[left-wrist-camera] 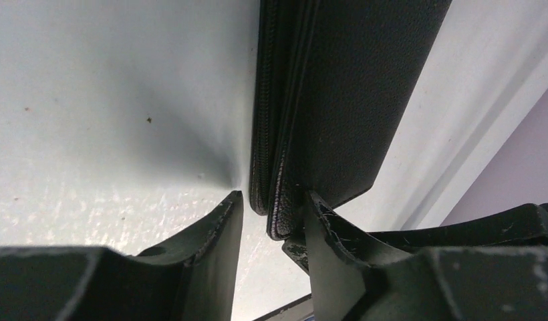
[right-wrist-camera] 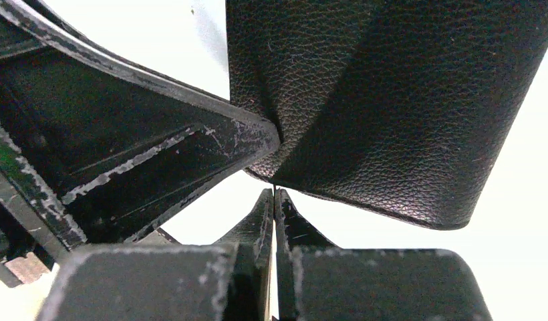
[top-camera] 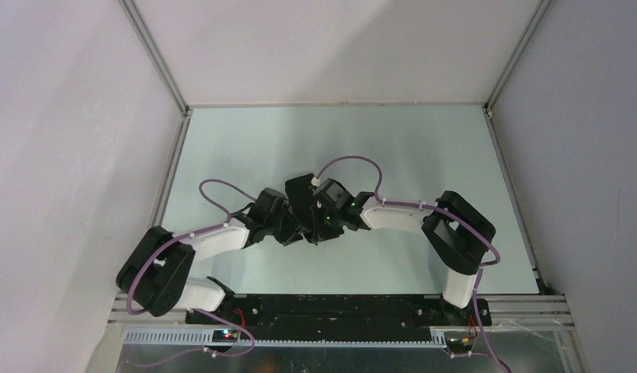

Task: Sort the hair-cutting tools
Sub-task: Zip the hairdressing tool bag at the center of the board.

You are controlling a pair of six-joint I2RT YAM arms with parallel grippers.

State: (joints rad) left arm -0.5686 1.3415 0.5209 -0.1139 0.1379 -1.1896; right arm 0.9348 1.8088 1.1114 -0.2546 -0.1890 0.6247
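The hair-cutting tools are hidden or out of view in every frame. A black leather pouch (left-wrist-camera: 338,93) lies broad side up on the pale table (left-wrist-camera: 111,100). My left gripper (left-wrist-camera: 272,198) is closing on the pouch's near end, and the zipper edge (left-wrist-camera: 261,134) lies between its fingers. In the right wrist view the pouch (right-wrist-camera: 391,100) fills the upper part of the frame, and a left finger (right-wrist-camera: 158,154) presses its side. My right gripper (right-wrist-camera: 274,191) is shut, with its tips against the pouch's lower edge. Whether it pinches anything there I cannot see.
Both arms meet over the middle of the table (top-camera: 424,155), and their wrists cover what lies beneath them. White walls close in the back and both sides. A black mounting rail (top-camera: 339,307) runs along the near edge.
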